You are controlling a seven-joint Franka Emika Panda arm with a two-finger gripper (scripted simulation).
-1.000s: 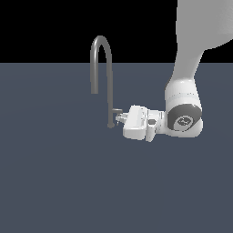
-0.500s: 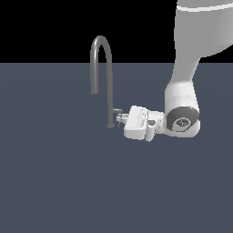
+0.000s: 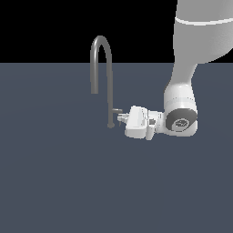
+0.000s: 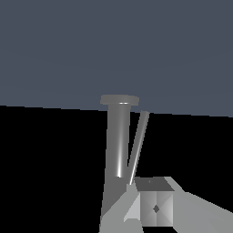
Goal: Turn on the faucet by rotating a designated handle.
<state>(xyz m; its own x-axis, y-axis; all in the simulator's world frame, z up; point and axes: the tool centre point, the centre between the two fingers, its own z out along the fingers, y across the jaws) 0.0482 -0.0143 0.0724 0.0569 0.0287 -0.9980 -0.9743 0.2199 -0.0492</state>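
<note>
Claw [image 3: 119, 118] lies sideways against the handle [image 3: 116, 110]; neither view shows its finger spacing clearly.

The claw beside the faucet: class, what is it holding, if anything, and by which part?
It cannot be told. The claw sits at the handle low on the faucet stem, but no grip shows.

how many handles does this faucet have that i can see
1. The handle is a small stub low on the stem of the faucet, on the exterior view's right, with the gripper right against it. One on the stem's far side could be hidden.
</note>
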